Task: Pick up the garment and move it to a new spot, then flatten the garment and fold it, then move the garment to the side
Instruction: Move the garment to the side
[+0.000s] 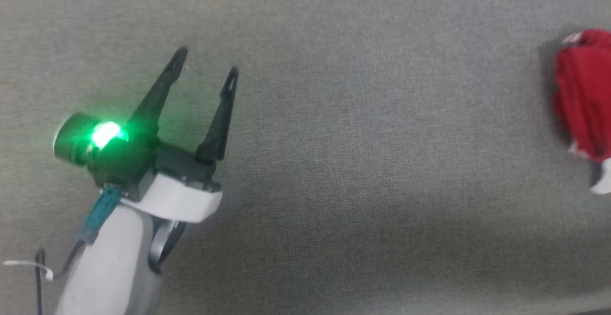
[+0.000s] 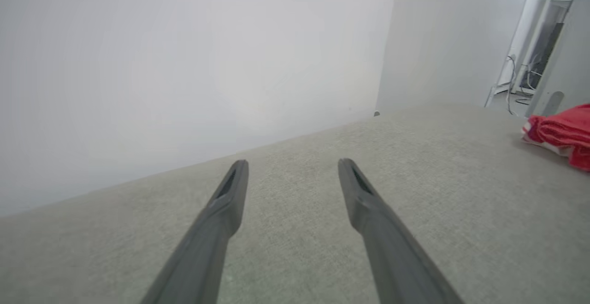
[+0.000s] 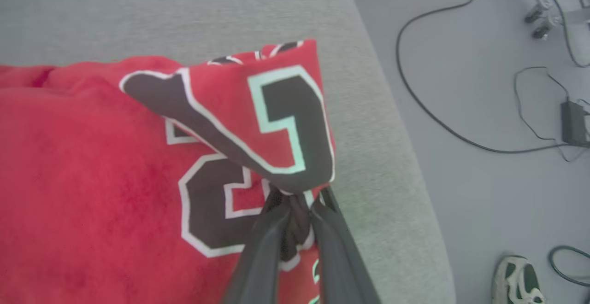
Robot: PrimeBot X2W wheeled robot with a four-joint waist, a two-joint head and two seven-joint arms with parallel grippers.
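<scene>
Bold black numerals (image 3: 207,202) on garment (image 3: 83,170)

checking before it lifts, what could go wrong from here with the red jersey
The right hand pinches only a small fold of the red jersey, so the cloth may slip out on lifting. The grip is close to the edge of the grey surface; a dropped jersey could slide off toward the cables on the floor. The left hand is open and far off, unable to help.
</scene>
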